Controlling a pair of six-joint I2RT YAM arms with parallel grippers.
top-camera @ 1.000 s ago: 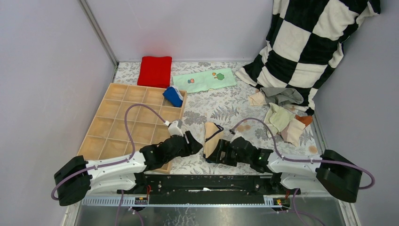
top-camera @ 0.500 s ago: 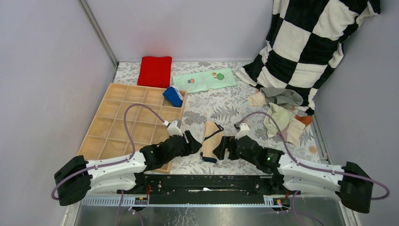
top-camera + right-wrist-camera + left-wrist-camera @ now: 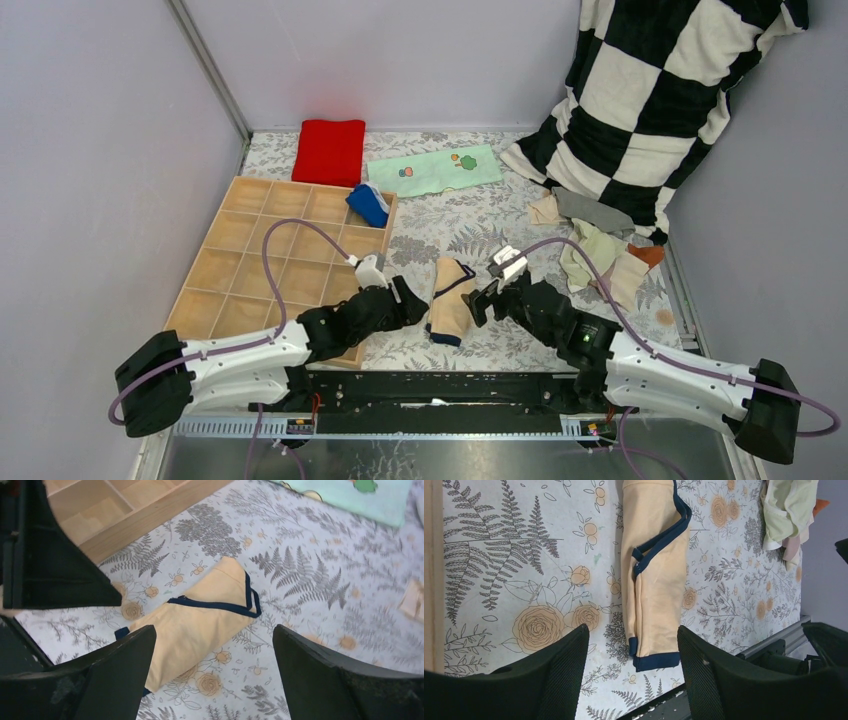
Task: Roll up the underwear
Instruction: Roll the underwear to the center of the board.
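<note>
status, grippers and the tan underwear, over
Left gripper open, empty, just left of the tan underwear. Right gripper open, empty, on its other side. Tan underwear folded in a strip, flat on the table, not rolled. Nothing blocking either gripper.

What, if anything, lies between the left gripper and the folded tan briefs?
Nothing visible does. The left gripper is open and faces the tan briefs directly, with only bare tablecloth between its fingers and the near, dark-trimmed end.
</note>
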